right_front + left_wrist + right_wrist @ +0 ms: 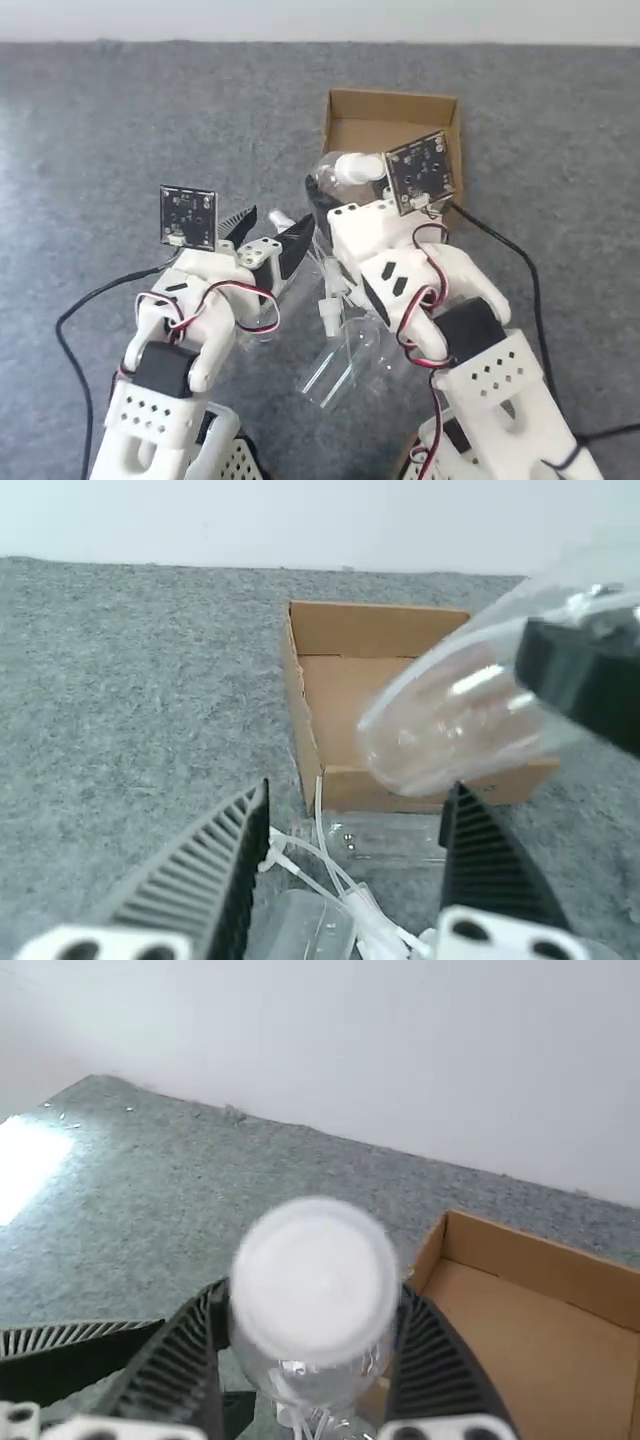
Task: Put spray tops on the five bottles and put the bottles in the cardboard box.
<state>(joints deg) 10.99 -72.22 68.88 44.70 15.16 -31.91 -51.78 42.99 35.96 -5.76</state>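
Between the jaws of the right gripper [310,1305] sits a clear bottle [312,1270], clamped at its sides, its white top toward the wrist camera. Just past it the box [530,1300] stands open. The left gripper [360,792] has its jaws wide apart and holds nothing. Under them lie a second bottle [395,838] and a spray top [362,920] with its tube. Grey carpet [130,680] covers the surface, and a white wall [400,1040] stands behind.

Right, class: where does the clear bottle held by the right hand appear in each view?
High view: clear bottle at the cardboard box's near edge, centre.
Left wrist view: bottle overlapping the box's near wall.
Right wrist view: bottle end-on in the right hand.
Shared landmark: the cardboard box.
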